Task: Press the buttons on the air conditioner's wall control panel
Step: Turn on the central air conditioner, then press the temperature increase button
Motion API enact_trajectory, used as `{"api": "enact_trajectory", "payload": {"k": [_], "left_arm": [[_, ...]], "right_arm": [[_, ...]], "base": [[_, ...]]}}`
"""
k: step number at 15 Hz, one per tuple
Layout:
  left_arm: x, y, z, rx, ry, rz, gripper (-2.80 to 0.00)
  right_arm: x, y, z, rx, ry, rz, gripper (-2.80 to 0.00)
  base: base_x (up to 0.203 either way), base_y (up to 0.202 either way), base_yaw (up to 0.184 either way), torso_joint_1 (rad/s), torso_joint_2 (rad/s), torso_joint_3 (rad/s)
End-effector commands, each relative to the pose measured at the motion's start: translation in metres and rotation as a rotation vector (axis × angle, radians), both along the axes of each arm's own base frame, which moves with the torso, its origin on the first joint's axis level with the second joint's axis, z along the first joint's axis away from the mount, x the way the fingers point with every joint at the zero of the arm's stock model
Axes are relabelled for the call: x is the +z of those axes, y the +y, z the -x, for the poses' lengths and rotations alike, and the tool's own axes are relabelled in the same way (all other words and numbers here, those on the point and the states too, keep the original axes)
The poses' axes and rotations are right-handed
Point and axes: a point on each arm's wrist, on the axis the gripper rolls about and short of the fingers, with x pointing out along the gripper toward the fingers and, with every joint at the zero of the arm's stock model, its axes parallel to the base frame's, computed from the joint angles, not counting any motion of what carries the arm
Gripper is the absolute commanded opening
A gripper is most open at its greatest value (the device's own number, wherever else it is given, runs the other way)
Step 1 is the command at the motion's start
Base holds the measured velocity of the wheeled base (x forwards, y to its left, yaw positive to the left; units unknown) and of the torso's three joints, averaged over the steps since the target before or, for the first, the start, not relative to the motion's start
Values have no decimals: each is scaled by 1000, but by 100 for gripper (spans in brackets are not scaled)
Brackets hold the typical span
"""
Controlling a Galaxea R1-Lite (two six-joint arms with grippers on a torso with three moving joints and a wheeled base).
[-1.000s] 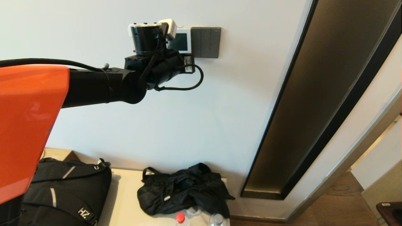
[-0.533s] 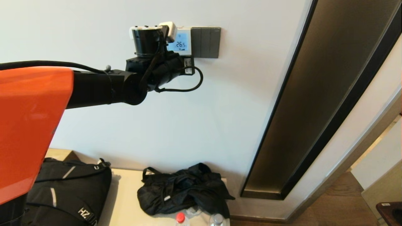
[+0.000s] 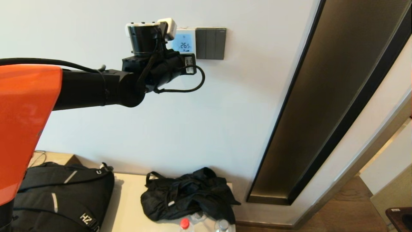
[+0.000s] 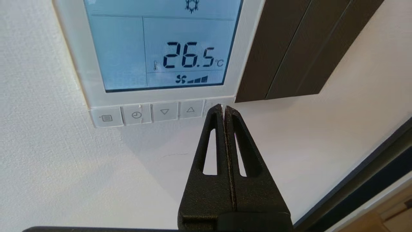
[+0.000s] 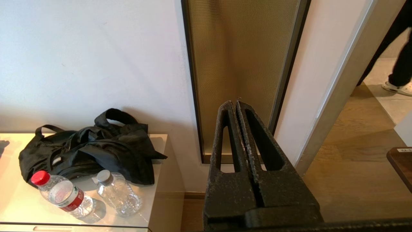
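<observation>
The white wall control panel has a lit light-blue screen reading 26.5; in the left wrist view its frame fills the picture's upper part. The row of pale buttons runs along its bottom edge. My left gripper is shut and empty, with its tips at the end key nearest the grey switch plate, covering most of it. I cannot tell if they touch. In the head view my left wrist hides the fingers and part of the panel. My right gripper is shut, empty and parked low.
A dark grey three-rocker switch plate adjoins the panel. A tall dark-framed mesh panel stands to the right. Below, a low cabinet carries a black bag, a backpack and two bottles.
The panel's screen, dark a second ago, now glows blue with 26.5. My left arm has shifted slightly left and up, uncovering more of the panel.
</observation>
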Motion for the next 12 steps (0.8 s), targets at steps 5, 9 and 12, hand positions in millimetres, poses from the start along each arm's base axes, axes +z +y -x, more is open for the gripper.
{"api": "enact_trajectory", "payload": {"k": [5,9,12], "left_arm": [[0,14,0,28,0,1,-280],[-1,18,-1,36,2,-2,-280],[-5,20,2,36,23,-12,-280]], "right_arm": [[0,0,0,0,3,1,-280],[0,0,0,0,3,1,-280],[0,0,0,2,3,2,-280]], "base": [[0,0,0,0,0,0],[0,0,0,0,0,0],[0,0,0,0,0,0]]}}
